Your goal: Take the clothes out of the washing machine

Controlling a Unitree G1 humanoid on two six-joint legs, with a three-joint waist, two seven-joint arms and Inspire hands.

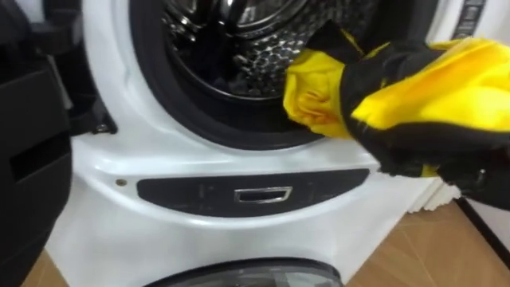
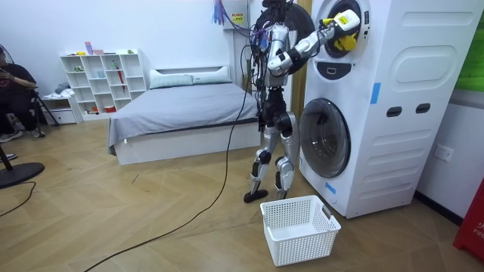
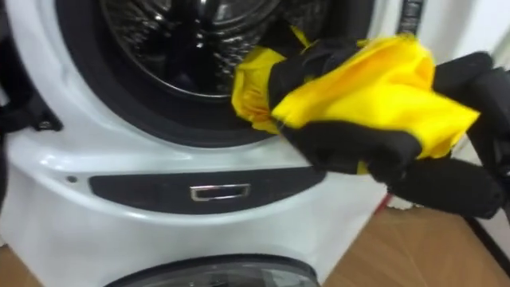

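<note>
Upper washing machine [image 1: 103, 175]: drum [image 1: 239, 40] open, dark panel [image 1: 255, 194] beneath. Yellow-and-black garment [image 3: 358, 104] bunched at drum mouth's right rim, partly outside, around right hand [image 2: 327, 30]; grip cannot be told. Room view: robot stands facing stacked machines, white basket [image 2: 299, 227] on floor beside feet.

Home bedroom: bed [image 2: 181, 106], white shelf unit [image 2: 102, 75], wood floor [image 2: 113, 219] (washing machine [image 2: 393, 98] alongside).

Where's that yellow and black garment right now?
The garment sits at the right edge of the upper washing machine's drum, high above the white basket on the floor.
</note>
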